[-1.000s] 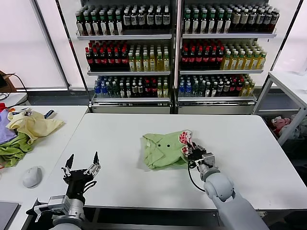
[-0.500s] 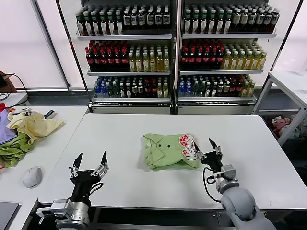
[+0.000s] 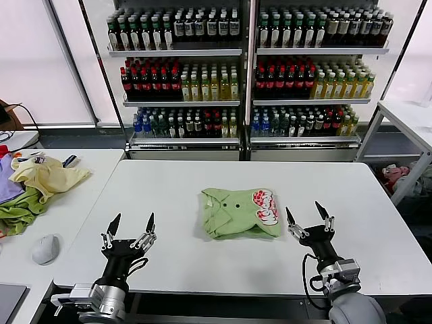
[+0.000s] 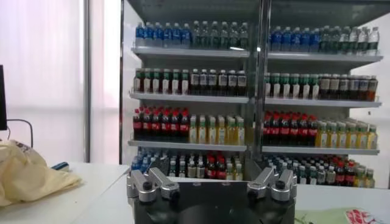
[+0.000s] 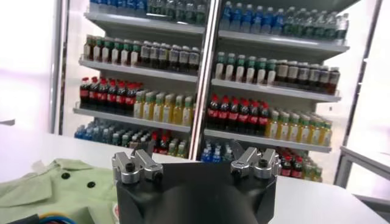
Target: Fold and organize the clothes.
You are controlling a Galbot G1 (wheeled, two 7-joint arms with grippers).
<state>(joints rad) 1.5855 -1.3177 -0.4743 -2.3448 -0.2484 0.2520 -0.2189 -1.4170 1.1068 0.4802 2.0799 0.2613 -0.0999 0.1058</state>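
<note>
Polo shirt (image 3: 239, 212) lies folded compact on the table (image 3: 169, 189) — folding looks done; left gripper (image 3: 128, 229) and right gripper (image 3: 308, 219) spread wide, empty, near edge.

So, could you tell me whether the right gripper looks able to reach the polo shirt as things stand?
Probably yes: the right gripper is open beside the polo shirt, with only bare table between them.
</note>
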